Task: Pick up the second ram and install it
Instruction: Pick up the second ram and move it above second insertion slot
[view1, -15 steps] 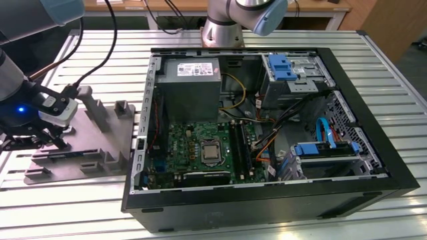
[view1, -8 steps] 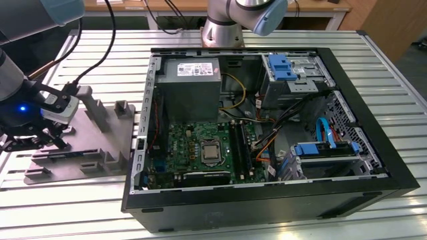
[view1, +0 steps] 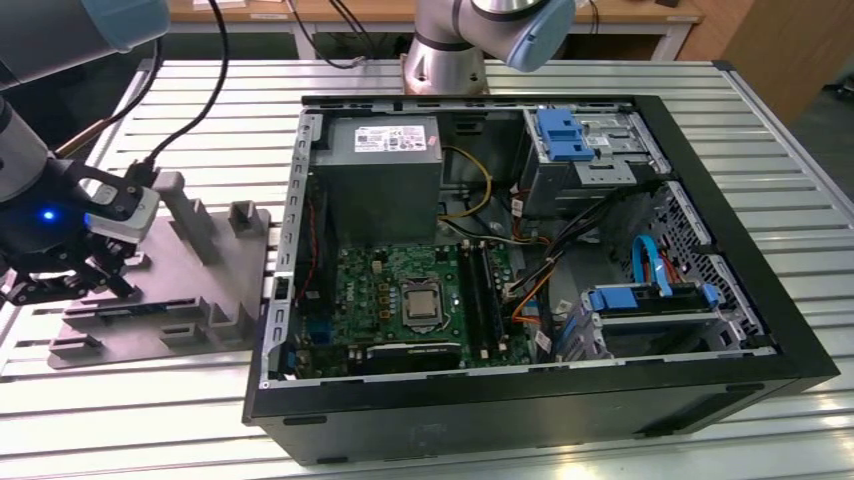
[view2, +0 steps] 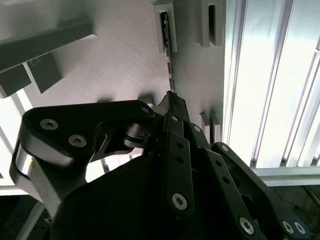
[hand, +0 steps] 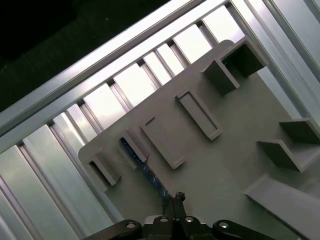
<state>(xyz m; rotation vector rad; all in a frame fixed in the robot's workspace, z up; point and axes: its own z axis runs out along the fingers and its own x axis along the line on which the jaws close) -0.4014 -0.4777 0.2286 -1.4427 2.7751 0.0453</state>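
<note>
at the exterior view's left, on the desk: a grey fixture plate (view1: 174, 285) with upright blocks and shallow slots lies flat on the slatted metal desk (view1: 134, 420), just beside the computer case (view1: 534, 400).
gripper: the black gripper (view1: 67, 285) hangs over the near left part of the plate, a small blue light glowing on the wrist above it.
jaws: in both wrist views the two fingers come together to a narrow tip (view2: 170, 102) (hand: 175, 196) and pinch one end of the memory stick.
second ram: the second ram (hand: 145, 170) is a thin dark strip with bluish marks, standing on its edge in a slot of the fixture plate. it runs straight away from the fingertips between two low grey blocks (view2: 164, 30).
computer case: a black tower lies on its side with the cover off, to the right of the plate and touching or nearly touching its edge.
motherboard: a green motherboard (view1: 387, 290) sits in the near left part of the case, with long black memory slots (view1: 481, 290) running near to far along its right side.
far side: the base of another robot arm (view1: 447, 60) stands on the desk behind the case.
</note>
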